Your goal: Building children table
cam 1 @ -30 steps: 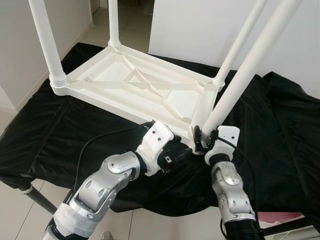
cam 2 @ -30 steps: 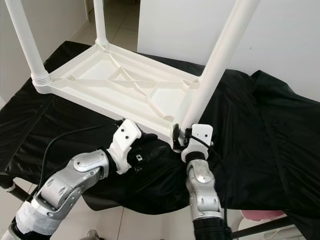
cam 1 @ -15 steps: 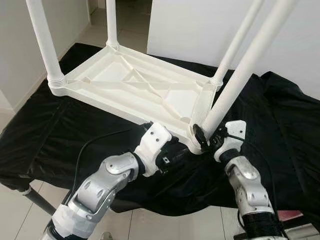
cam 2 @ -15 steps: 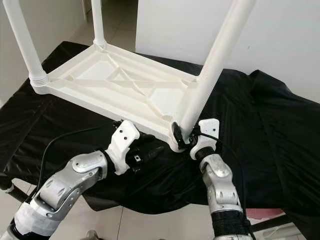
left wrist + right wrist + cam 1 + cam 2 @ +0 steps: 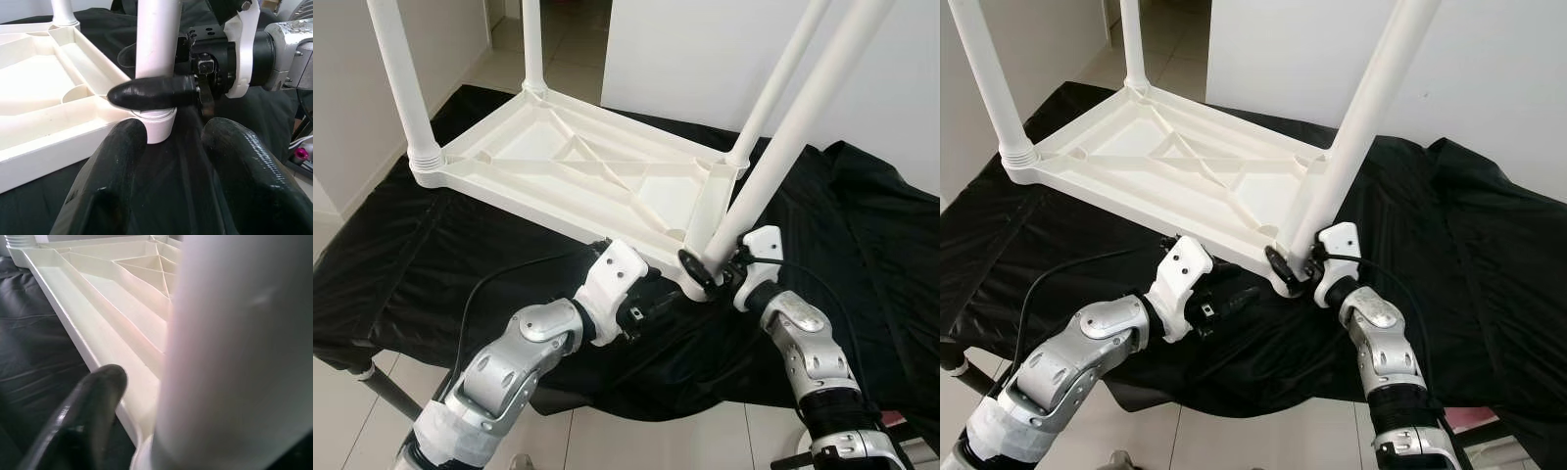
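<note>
A white plastic table (image 5: 558, 166) lies upside down on a black cloth, its legs pointing up. My right gripper (image 5: 710, 266) is open around the base of the near right leg (image 5: 793, 137), where it enters the corner socket. One black finger (image 5: 151, 92) wraps across the front of that leg (image 5: 156, 39) in the left wrist view. The right wrist view has the leg (image 5: 234, 357) close up beside one finger (image 5: 83, 416). My left gripper (image 5: 646, 302) stands open, low over the cloth, just short of the same corner and holding nothing.
The black cloth (image 5: 431, 264) covers a low stand with its near edge just in front of my arms. Three other legs (image 5: 403, 78) stand upright at the remaining corners. A white wall (image 5: 705, 49) rises behind, and tiled floor (image 5: 342, 411) lies below left.
My right forearm has swung out to the right and the wrist has turned around the leg with the fingers loose of it. The left arm has barely moved.
</note>
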Tool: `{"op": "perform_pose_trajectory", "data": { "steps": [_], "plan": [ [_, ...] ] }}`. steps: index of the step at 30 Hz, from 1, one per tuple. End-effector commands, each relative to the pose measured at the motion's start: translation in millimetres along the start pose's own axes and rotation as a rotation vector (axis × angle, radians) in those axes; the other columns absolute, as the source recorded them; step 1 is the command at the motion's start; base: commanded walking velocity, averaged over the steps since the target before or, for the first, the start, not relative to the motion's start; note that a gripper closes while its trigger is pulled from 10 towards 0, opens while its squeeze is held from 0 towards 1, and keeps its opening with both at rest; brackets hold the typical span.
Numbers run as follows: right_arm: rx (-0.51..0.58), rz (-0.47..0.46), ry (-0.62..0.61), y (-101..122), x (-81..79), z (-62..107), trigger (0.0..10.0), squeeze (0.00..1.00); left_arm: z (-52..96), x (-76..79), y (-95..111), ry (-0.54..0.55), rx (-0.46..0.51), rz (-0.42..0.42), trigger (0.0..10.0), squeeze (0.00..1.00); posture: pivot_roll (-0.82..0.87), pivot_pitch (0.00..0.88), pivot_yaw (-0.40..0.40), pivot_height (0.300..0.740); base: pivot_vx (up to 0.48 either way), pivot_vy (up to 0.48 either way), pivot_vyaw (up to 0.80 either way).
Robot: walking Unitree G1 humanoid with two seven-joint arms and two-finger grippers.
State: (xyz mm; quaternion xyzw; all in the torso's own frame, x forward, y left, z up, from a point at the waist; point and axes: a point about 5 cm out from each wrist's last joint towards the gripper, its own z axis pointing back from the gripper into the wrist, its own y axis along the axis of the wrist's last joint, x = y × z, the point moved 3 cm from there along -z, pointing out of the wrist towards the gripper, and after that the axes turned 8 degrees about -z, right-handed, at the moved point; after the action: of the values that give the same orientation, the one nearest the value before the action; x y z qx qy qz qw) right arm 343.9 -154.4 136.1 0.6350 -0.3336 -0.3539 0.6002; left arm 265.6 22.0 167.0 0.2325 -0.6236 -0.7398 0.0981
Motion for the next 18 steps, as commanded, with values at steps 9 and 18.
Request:
{"op": "perform_pose_trajectory", "data": {
  "steps": [9, 18],
  "plan": [
    [-0.012, 0.007, 0.047, -3.6, 2.4, 2.1, 0.0, 0.0, 1.1, 4.3, 1.0, -0.029, 0.009, -0.007, 10.0, 0.0, 0.08, 0.026, -0.138, 0.74, 0.0, 0.0, 0.0],
    [-0.017, -0.009, 0.059, -7.7, -1.4, 4.4, 10.0, 0.0, 0.4, 3.9, 0.7, -0.032, 0.008, -0.009, 10.0, 0.0, 0.07, 0.024, -0.136, 0.74, 0.0, 0.0, 0.0]
  ]
}}
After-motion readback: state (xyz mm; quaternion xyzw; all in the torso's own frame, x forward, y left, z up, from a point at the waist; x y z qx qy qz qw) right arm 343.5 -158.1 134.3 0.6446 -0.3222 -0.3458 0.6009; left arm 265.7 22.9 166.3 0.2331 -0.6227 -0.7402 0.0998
